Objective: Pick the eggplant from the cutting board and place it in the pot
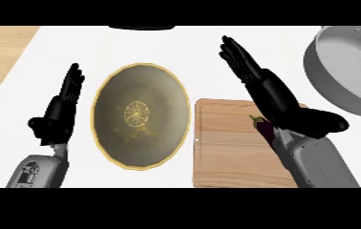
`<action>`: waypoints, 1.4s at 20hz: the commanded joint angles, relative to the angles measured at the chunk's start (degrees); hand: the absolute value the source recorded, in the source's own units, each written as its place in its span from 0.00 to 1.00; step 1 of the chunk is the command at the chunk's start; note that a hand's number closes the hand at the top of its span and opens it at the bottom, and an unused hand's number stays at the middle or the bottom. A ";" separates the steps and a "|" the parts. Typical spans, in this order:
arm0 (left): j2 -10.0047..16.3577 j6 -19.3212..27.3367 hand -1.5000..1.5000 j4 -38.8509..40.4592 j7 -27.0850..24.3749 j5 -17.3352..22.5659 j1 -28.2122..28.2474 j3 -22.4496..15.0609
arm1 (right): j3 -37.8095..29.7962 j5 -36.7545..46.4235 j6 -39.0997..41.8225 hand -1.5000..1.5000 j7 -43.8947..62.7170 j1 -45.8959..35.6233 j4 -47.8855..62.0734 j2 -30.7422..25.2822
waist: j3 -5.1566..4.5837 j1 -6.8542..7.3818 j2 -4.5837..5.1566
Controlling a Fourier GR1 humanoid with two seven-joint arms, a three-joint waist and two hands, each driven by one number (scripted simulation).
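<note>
Fingers [236,56] of right hand [278,97] straight above cutting board [226,151], eggplant [261,126] partly hidden beneath wrist, left hand [60,109] open at left

A white desk [211,56] fills the view under even light. A pale wooden surface [15,44] shows beyond its upper-left edge.

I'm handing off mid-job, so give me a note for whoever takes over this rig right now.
Left hand: open, resting at the left, fingers up, holding nothing.
Right hand: open, fingers straight, over the cutting board, holding nothing.
Eggplant: on the board's right part, mostly hidden by the right forearm.
Pot: at the right edge, beyond the board.
Done: nothing. Left: grasp eggplant, carry to pot, release.
</note>
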 commanded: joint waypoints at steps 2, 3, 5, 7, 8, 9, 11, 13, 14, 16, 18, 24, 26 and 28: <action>-3.74 2.32 0.50 -4.50 -2.59 -0.61 6.32 -1.58 | -7.43 -4.11 10.67 1.00 -9.58 -0.56 -2.03 -7.94 | 0.09 -1.83 0.03; -3.77 2.01 0.50 -1.99 -2.35 0.69 3.73 -0.06 | -10.41 -6.15 12.99 1.00 -12.56 -0.22 -5.56 -10.68 | 0.12 -3.17 0.01; -4.59 1.88 0.50 -4.39 -1.60 2.04 4.94 -0.14 | -16.64 -9.20 18.34 1.00 -20.01 -0.71 -5.87 -15.42 | 0.35 -3.37 -0.18; -5.88 1.62 0.50 -3.60 -0.81 3.08 4.63 -0.47 | -18.88 9.52 9.39 1.00 -15.35 -0.39 -1.43 -24.85 | -0.25 -6.98 -0.07; -6.93 0.95 0.50 -4.37 -1.41 4.12 6.00 -0.90 | -24.00 6.91 5.03 0.00 -17.10 2.70 3.88 -22.26 | 0.18 -5.18 0.83; -6.70 1.08 0.50 -5.51 -1.08 3.66 5.39 -1.16 | -25.53 7.32 5.43 0.00 -22.13 5.29 6.53 -22.26 | 0.36 -4.25 0.92; -6.92 -0.04 0.50 -7.17 -0.58 4.20 6.28 -1.78 | -25.73 6.51 10.73 0.00 -38.47 11.11 9.61 -20.20 | 0.23 -2.74 0.51; -7.88 2.44 0.50 -7.93 1.74 2.19 5.16 -2.79 | -25.48 4.70 15.11 0.00 -46.76 17.10 5.77 -19.58 | 0.18 -3.58 0.15; -8.76 1.29 0.50 -9.36 -1.35 3.21 10.17 -3.27 | -27.19 4.32 15.87 0.00 -50.39 18.46 7.30 -19.86 | 0.16 -3.05 0.10; -8.42 1.91 0.50 -8.57 -0.79 1.13 8.69 -3.78 | -28.95 3.74 19.15 0.00 -55.33 19.31 8.75 -21.06 | 0.09 -3.04 0.16; -9.57 2.33 0.50 -9.97 0.03 1.23 9.24 -4.31 | -28.60 6.44 19.46 0.00 -58.03 23.93 5.08 -21.86 | 0.05 -3.18 0.06; -8.33 1.80 0.50 -11.04 1.77 1.31 9.65 -3.23 | -23.90 20.21 12.98 0.00 -44.53 27.16 -4.94 -29.58 | -0.06 -3.28 -0.06; -8.31 0.52 0.50 -11.67 1.77 2.21 10.41 -3.52 | -22.32 24.55 12.83 0.00 -39.78 25.99 -5.82 -32.83 | -0.12 -2.60 0.01; -8.24 0.35 0.50 -11.18 1.92 2.56 9.17 -2.93 | -19.20 30.38 13.45 0.00 -37.51 27.86 -7.62 -35.43 | -0.15 -2.89 0.07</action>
